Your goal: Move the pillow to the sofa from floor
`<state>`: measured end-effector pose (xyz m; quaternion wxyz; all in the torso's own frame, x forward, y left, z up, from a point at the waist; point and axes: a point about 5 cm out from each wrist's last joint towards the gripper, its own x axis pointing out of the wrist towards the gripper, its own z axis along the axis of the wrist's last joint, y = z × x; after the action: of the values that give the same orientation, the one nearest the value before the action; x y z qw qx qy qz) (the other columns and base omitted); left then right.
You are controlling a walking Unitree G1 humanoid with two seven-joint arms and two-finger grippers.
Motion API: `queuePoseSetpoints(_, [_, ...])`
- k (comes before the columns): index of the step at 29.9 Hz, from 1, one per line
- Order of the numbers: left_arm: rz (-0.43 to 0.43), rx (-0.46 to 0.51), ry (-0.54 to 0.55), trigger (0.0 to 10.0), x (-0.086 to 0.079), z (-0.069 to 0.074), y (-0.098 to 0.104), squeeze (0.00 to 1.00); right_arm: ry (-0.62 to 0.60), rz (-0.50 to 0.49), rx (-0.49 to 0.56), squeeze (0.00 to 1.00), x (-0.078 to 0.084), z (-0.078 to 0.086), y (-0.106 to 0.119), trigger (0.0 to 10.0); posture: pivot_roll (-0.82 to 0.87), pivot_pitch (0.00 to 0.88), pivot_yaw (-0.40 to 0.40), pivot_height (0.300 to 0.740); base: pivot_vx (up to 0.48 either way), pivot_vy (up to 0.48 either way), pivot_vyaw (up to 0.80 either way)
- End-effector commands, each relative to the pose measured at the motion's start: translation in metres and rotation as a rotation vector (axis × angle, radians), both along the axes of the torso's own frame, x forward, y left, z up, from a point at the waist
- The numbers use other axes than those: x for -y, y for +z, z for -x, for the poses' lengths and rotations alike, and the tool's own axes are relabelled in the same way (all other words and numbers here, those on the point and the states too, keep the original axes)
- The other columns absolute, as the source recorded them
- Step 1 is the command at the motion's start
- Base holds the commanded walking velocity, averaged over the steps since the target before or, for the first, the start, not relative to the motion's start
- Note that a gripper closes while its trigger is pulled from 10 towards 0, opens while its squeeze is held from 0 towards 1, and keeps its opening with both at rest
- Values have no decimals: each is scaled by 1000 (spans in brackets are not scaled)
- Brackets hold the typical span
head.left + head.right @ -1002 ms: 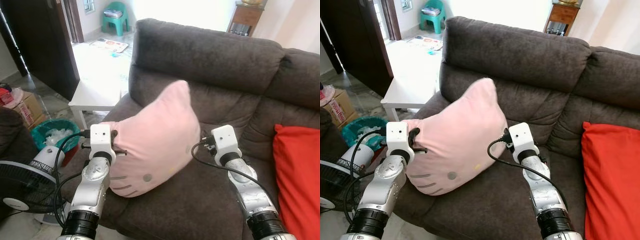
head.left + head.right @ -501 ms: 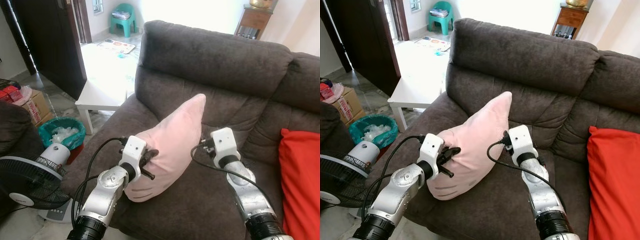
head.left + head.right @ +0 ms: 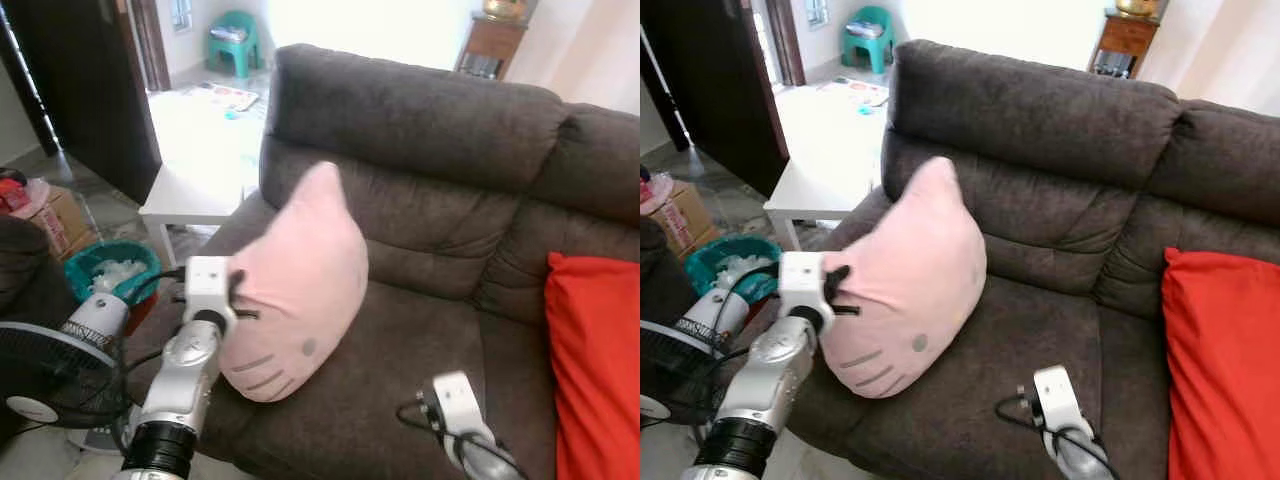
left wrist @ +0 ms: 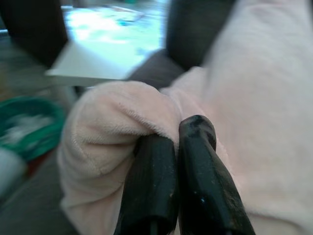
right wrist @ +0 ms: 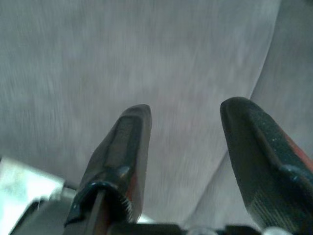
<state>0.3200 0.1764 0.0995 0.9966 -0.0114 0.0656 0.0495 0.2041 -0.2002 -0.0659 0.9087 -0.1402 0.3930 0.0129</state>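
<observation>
A pink pillow point(image 3: 300, 290) with a cat face stands tilted on the left seat of the dark brown sofa point(image 3: 420, 110), leaning toward the backrest. My left gripper point(image 4: 176, 132) is shut on a fold of the pillow's left edge, at the sofa's left side point(image 3: 232, 290). My right arm point(image 3: 452, 405) has dropped low at the sofa's front edge, away from the pillow. Its gripper point(image 5: 188, 147) is open above the bare brown seat cushion, with nothing between the fingers.
A red cushion point(image 3: 597, 360) lies on the sofa's right seat. Left of the sofa stand a white low table point(image 3: 195, 195), a green bin point(image 3: 110, 268), a fan point(image 3: 50, 375) and a cardboard box point(image 3: 45, 215). A dark doorway point(image 3: 85, 80) is beyond.
My right gripper has let go of the pillow and pulled back down to the seat's front edge. The pillow now stands more upright, swung left, held by my left gripper alone.
</observation>
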Motion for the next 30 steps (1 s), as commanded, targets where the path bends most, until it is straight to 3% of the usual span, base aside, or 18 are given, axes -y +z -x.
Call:
queuePoseSetpoints(1, [20, 9, 117, 10000, -17, 1, 0, 0, 10, 14, -32, 0, -1, 10, -6, 10000, 162, 4, -121, 740, 0, 0, 0])
queuePoseSetpoints(4, [28, -2, 65, 10000, -14, 1, -2, 0, 10, 11, -56, 0, -2, 19, -12, 10000, 160, 6, -120, 740, 0, 0, 0])
queuePoseSetpoints(7, [-15, -53, -230, 10000, 17, 2, -10, 0, 2, 11, -94, 0, -2, 30, -18, 10000, 155, 2, -119, 740, 0, 0, 0])
queuePoseSetpoints(8, [16, -95, -344, 10000, 30, 7, -16, 0, -1, 13, -109, 0, -2, 34, -20, 10000, 154, 1, -118, 740, 0, 0, 0])
queuePoseSetpoints(10, [31, -104, -359, 10000, 32, 7, -17, 0, -1, 14, -112, 0, -2, 34, -20, 10000, 154, 1, -118, 740, 0, 0, 0])
queuePoseSetpoints(12, [22, -98, -495, 10000, 47, 14, -18, 0, 2, 14, -142, 0, -3, 40, -23, 10000, 155, 0, -120, 740, 0, 0, 0])
queuePoseSetpoints(14, [30, -95, -550, 10000, 53, 18, -17, 0, 3, 13, -155, 0, -3, 43, -25, 10000, 157, 0, -121, 740, 0, 0, 0])
queuePoseSetpoints(18, [23, -80, -562, 10000, 54, 19, -17, 0, -1, 6, -157, 0, -4, 43, -25, 10000, 157, 0, -121, 740, 0, 0, 0])
queuePoseSetpoints(27, [-6, 30, -403, 10000, 37, 9, -3, 0, -18, -15, -211, 0, -5, 51, -29, 10000, 155, 0, -120, 740, 0, 0, 0])
queuePoseSetpoints(28, [4, 45, -393, 10000, 37, 9, -1, 78, -15, -15, -216, 0, -5, 51, -30, 10000, 154, 0, -120, 740, 0, 0, 0])
queuePoseSetpoints(29, [8, 50, -391, 10000, 37, 9, 0, 78, -14, -14, -219, 0, -5, 51, -30, 10000, 154, 0, -120, 740, 0, 0, 0])
queuePoseSetpoints(30, [11, 53, -390, 10000, 37, 9, 0, 1000, -14, -14, -221, 0, -5, 51, -30, 10000, 154, 0, -120, 740, 0, 0, 0])
